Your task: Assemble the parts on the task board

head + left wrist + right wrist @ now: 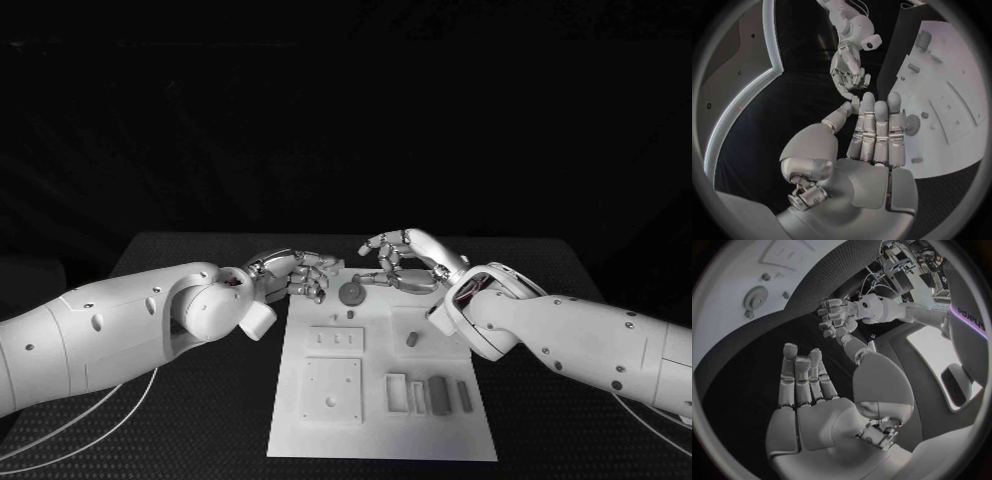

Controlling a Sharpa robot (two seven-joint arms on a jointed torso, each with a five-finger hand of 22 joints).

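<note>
Task board (378, 440) lies at lower centre of the bench (188, 420), grey parts (437, 394) on it. Left hand (293, 274) and right hand (408, 258) hover at its upper edge, the left holding a small piece, the right part open and holding nothing.

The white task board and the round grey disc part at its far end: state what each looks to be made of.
White task board: probably matte plastic; even, dull surface with crisp recessed pockets, no glare. Round grey disc part: plastic or metal, cannot tell; smooth, darker, with only a faint sheen.
</note>
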